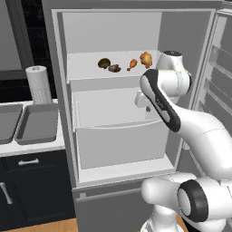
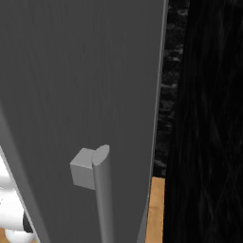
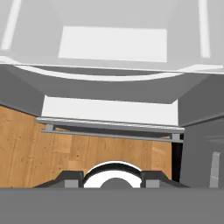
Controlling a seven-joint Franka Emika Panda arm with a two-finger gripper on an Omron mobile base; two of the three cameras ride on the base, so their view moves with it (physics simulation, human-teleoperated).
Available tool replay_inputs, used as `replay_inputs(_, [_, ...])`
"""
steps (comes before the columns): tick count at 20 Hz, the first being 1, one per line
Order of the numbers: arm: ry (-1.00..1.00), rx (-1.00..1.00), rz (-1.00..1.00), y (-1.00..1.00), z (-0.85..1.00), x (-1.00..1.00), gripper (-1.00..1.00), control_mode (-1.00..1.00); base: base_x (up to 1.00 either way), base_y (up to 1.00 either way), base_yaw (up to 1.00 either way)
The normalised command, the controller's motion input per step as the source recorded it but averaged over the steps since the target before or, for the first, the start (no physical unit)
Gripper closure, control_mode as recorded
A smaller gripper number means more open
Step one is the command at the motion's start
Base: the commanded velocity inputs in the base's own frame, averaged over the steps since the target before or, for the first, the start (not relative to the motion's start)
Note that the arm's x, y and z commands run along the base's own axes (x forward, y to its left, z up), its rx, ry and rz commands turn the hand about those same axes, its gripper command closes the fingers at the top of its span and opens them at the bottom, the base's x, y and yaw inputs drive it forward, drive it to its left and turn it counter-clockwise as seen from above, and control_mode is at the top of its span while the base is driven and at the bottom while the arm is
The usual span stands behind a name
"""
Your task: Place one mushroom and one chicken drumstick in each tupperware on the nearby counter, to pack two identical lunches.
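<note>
In the left base view the white arm (image 1: 181,122) rises from the lower right, its elbow bent in front of an open fridge (image 1: 63,113), and its forearm reaches in at the height of the pull-out drawer (image 1: 108,108). The end effector itself is hidden behind the wrist there, and in the hand view its two dark fingertips (image 3: 70,178) barely clear the bottom edge, so I cannot tell whether it is open or closed; only my own white round base shows between them. The hand view looks down past a wooden floor (image 3: 26,144) to the fridge's lower ledge (image 3: 109,109) and, further in, the pale curved rim of the drawer. The right base view is taken up by the grey fridge door (image 2: 85,95) seen close, with its bar handle (image 2: 102,190) on a square mount, dark wall and a strip of wood floor beside it. Deeper in the left base view, on the upper shelf (image 1: 86,72), lie two brown mushrooms (image 1: 108,65) close together and, just to their right, two orange-brown chicken drumsticks (image 1: 140,60). Left of the fridge, the white table (image 1: 27,146) carries two shallow grey trays (image 1: 37,123) side by side, with a paper towel roll (image 1: 38,84) standing behind them, above black cabinets (image 1: 31,186) with silver handles.
</note>
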Motion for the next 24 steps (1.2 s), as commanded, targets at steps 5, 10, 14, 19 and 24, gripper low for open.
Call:
replay_inputs(5, [-0.03, 0.0, 0.0, 0.1, 0.0, -0.2, -1.0, -1.0, 0.0, 0.0, 0.0])
replay_inputs(10, [0.03, -0.14, -0.02, 0.81, -0.17, 0.16, -1.0, -1.0, 0.0, 0.0, 0.0])
replay_inputs(14, [-0.02, -0.02, -0.11, 0.27, 0.24, 0.28, -1.0, -1.0, 0.0, 0.0, 0.0])
replay_inputs(19, [-0.01, 0.0, -0.11, -0.01, 0.69, 0.65, -1.0, -1.0, 0.0, 0.0, 0.0])
replay_inputs(24, [0.0, 0.0, -0.07, -0.08, 0.3, 0.68, -1.0, -1.0, 0.0, 0.0, 0.0])
